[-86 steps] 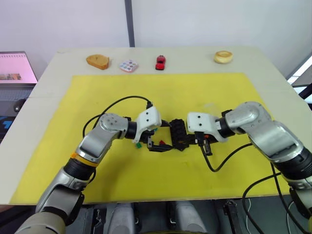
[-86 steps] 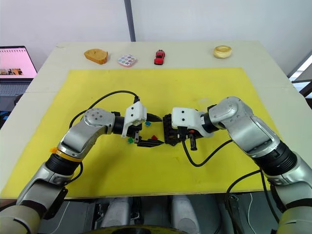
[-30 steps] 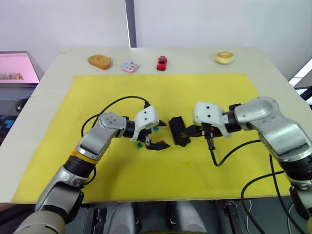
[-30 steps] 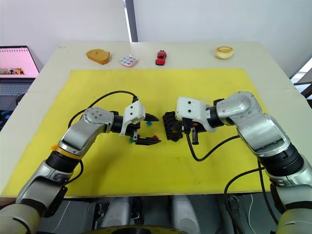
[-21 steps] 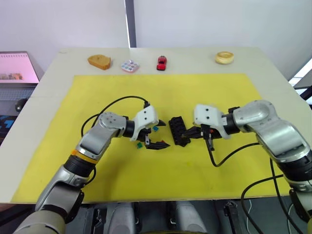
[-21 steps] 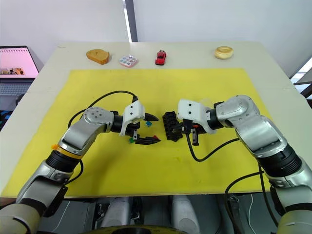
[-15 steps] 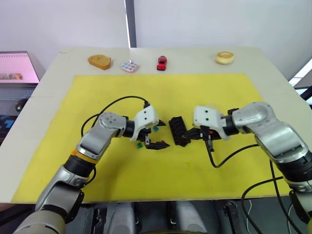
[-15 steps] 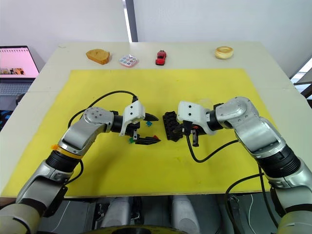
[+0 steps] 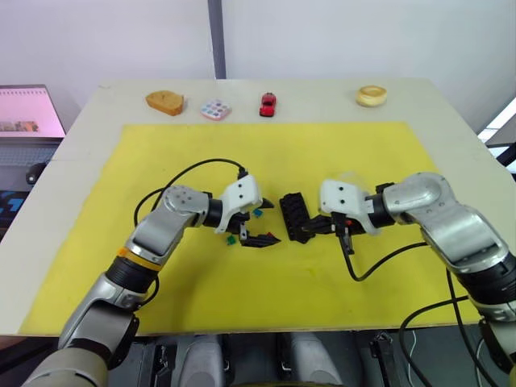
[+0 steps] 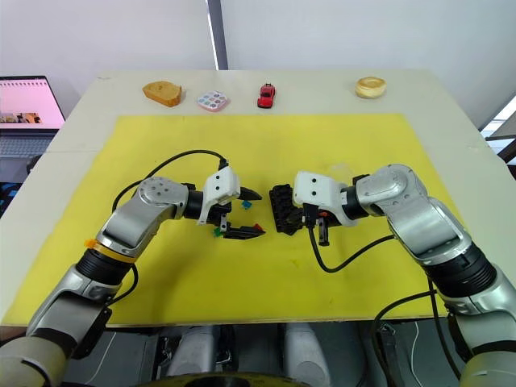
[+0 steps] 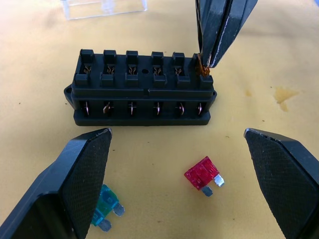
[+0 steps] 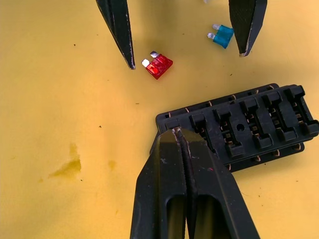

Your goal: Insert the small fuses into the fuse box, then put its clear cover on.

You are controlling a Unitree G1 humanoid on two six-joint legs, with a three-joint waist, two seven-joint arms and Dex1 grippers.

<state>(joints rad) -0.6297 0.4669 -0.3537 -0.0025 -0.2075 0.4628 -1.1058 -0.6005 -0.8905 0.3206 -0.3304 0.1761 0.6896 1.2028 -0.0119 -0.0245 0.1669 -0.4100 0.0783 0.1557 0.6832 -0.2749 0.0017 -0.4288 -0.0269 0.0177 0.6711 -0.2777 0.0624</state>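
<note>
Black plastic, the fuse box (image 11: 143,89) sits on the yellow mat (image 9: 355,153) between the two arms. The right gripper (image 11: 213,59) is pinched narrow on an amber fuse (image 11: 203,70), whose tip shows at the box's end slot nearest the robot. The left gripper (image 9: 262,221) is spread wide, just beside the box. A red fuse (image 11: 203,174) and a teal fuse (image 11: 105,206) lie loose on the mat between its fingers (image 11: 79,179), and a green fuse (image 9: 230,239) lies by that wrist. The clear cover (image 11: 103,7) rests on the mat beyond the box. A red toy car (image 9: 266,103) stands well apart at the table's far edge.
</note>
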